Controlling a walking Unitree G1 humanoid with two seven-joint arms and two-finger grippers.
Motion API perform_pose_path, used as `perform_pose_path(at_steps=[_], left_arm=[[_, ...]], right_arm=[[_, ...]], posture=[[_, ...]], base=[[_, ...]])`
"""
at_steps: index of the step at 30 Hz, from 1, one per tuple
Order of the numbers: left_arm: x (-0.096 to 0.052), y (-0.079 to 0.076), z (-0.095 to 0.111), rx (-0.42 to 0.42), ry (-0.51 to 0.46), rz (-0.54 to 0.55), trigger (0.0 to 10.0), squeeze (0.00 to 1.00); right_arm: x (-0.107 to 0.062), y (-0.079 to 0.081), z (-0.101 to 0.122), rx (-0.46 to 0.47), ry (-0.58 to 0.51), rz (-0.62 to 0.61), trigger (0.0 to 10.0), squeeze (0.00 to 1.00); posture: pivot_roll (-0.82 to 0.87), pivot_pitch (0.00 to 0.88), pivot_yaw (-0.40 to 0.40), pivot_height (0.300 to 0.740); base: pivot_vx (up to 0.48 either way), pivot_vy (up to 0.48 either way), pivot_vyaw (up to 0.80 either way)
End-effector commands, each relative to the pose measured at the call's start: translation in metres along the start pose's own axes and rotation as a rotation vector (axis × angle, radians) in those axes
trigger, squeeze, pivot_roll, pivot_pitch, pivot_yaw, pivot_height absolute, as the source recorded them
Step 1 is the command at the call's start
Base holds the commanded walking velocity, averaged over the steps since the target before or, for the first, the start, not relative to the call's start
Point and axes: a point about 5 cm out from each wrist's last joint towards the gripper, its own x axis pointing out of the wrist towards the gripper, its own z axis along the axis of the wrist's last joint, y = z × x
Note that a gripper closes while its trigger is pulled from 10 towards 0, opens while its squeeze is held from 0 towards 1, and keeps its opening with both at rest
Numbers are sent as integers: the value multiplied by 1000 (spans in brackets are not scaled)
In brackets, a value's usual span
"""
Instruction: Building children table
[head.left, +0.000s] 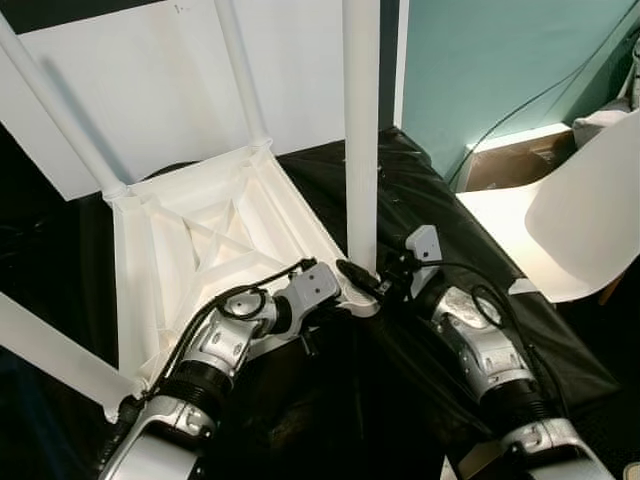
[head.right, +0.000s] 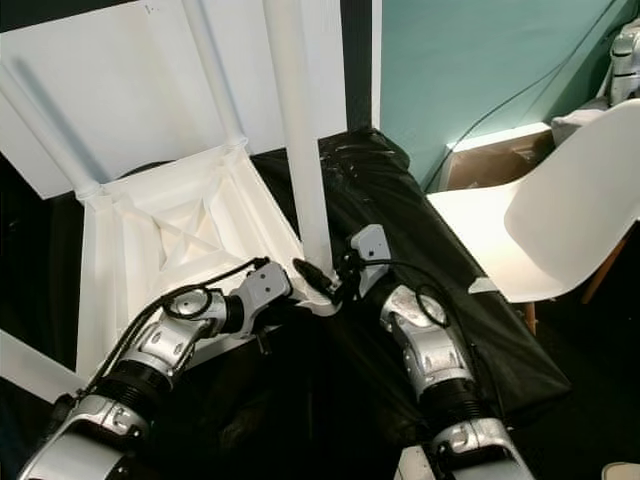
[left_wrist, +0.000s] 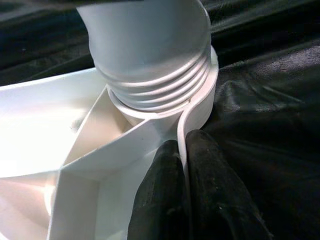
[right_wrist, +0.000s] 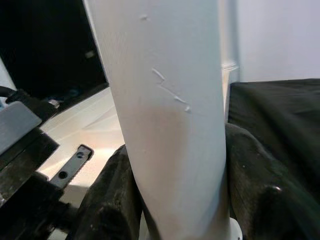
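In the left eye view we see the upturned white table (head.left: 190, 240) on a black sheet (head.left: 430, 210), with one leg (head.left: 361, 130) standing upright in its near corner. In the left wrist view our left gripper (left_wrist: 186, 165) pinches the table's corner rim just below the leg's thread. In the right wrist view our right gripper (right_wrist: 175, 195) clasps the leg low down.

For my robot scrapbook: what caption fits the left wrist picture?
Left gripper pinching the white table's rim beside the half-screwed threaded leg.
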Motion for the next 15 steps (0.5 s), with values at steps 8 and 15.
perform_pose_path(at_steps=[8,15], left_arm=[[3,-20,-36,-102,99,-62,10000,0],[5,-20,-35,-99,98,-66,10000,0]], right_arm=[[-12,9,-8,11,-18,-182,10000,0],[0,15,-6,28,57,156,10000,0]], posture=[[-33,0,54,740],[-47,0,57,740]], base=[[0,0,0],[0,0,0]])
